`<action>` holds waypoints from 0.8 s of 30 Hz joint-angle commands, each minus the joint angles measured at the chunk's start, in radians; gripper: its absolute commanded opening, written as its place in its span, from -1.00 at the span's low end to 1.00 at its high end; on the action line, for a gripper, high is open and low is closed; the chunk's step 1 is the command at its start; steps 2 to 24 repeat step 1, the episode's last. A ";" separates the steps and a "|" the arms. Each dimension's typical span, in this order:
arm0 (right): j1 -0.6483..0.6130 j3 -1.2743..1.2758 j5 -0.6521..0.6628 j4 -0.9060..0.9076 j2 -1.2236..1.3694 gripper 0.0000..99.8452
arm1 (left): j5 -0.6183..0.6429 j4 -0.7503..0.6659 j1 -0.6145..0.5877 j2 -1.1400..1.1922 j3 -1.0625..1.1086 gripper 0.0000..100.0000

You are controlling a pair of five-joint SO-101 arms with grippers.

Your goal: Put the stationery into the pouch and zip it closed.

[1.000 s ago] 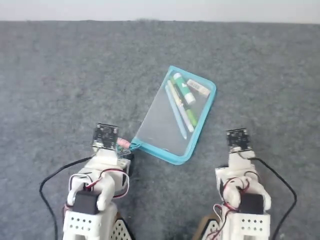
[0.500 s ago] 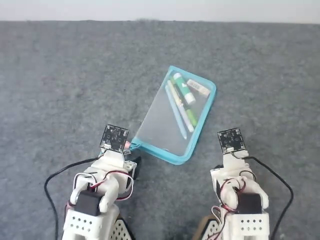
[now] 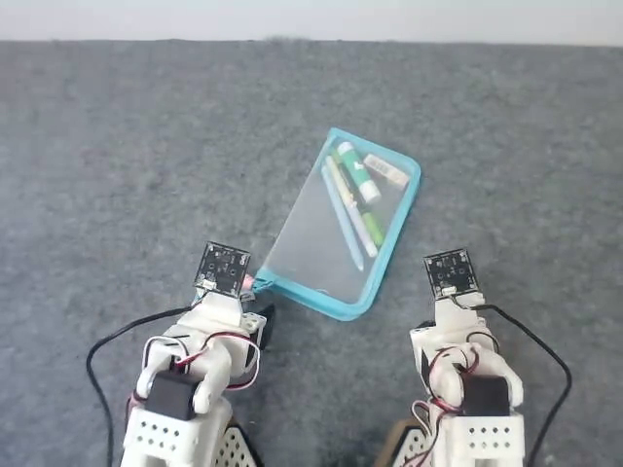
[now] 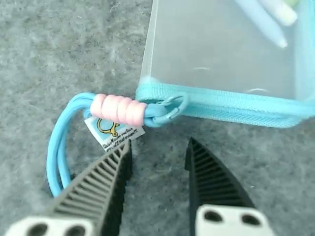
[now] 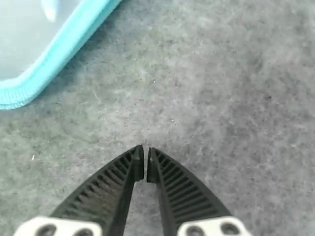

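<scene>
A clear pouch with a turquoise zip edge lies on the grey carpet, with pens and a glue stick inside it. Its zip pull sits at the corner nearest the left arm, with pink beads and a turquoise cord loop attached. My left gripper is open just short of the pull, holding nothing. My right gripper is shut and empty above bare carpet, off the pouch's near right corner.
Grey carpet covers the whole table. A pale wall strip runs along the far edge. Both arm bases stand at the near edge with cables trailing beside them.
The left arm has shifted a little to the right and turned slightly. The right arm has shifted a little to the left. The pouch has not moved.
</scene>
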 commanded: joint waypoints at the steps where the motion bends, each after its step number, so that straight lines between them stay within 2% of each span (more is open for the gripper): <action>1: 0.012 0.023 -0.005 0.007 -0.022 -0.98 | 0.009 0.008 0.005 -0.020 -0.008 -0.66; 24: 0.012 0.023 -0.005 0.007 -0.022 -0.98 | 0.009 0.008 0.005 -0.020 -0.008 -0.66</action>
